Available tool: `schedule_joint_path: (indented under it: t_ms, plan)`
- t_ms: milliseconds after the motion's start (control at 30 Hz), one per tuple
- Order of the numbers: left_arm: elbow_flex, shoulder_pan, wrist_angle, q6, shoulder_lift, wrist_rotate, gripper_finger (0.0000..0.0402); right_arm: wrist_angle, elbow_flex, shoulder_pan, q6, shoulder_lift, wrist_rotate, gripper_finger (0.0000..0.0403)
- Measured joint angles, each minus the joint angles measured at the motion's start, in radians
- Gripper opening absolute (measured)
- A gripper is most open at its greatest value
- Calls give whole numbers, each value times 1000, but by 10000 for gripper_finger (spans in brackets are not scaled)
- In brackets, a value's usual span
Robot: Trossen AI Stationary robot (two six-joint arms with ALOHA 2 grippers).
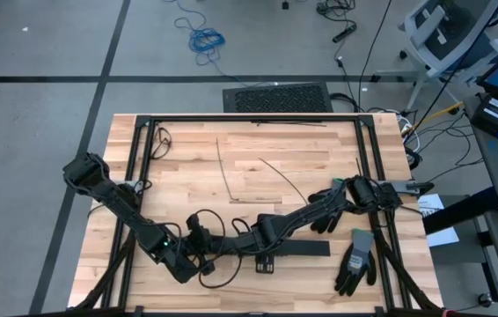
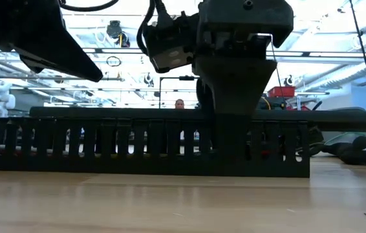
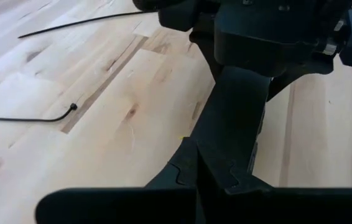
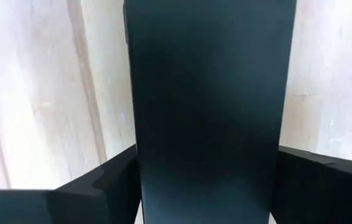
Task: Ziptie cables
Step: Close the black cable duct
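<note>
1. The high view takes in the whole wooden table: the left arm reaches in from the left edge and the right arm from the right, and the two meet near the front edge at a black slotted strip lying flat on the wood.
2. Only the right wrist view shows the right gripper closely: its two dark fingers stand spread on either side of the strip, one along each long edge, and whether they press on it cannot be told.
3. The left wrist view shows the left gripper with its fingers pressed together, just beside the right arm's wrist, which fills that view's upper part.
4. The low view shows the strip's slotted side wall running across the table, with the right gripper coming down onto it from above.
5. The cables, a bundle of coloured wires, cannot be made out in any view; small red glints behind the strip's slots in the low view are too unclear to name.
6. Thin dark strands lie loose on the table's middle, well apart from the grippers.
7. A grey and black work glove lies near the front right corner, beside the strip's end.
8. A person's head shows far off in the room behind.
</note>
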Motion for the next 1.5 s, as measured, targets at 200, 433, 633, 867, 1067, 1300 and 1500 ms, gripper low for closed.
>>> schedule_joint_path:
  t_ms: [200,433,633,867,1067,1300,1500]
  plan:
    - [0,0,1,-2,0,3,2,-3,0,0,-9,-1,-27,288]
    - [0,0,1,-2,0,4,2,-14,3,-1,-28,-3,-38,317]
    - [1,0,1,-5,0,19,2,-21,37,-6,-51,-10,-38,318]
    - [1,0,-1,-5,0,21,2,-68,89,-23,-58,-10,-38,318]
    - [1,0,-3,-3,0,22,2,-128,122,-27,-74,-10,-38,318]
    - [1,0,-8,0,0,22,2,-135,123,-25,-79,-10,-34,318]
    - [1,0,-8,0,0,29,2,-134,123,-27,-73,-10,-36,312]
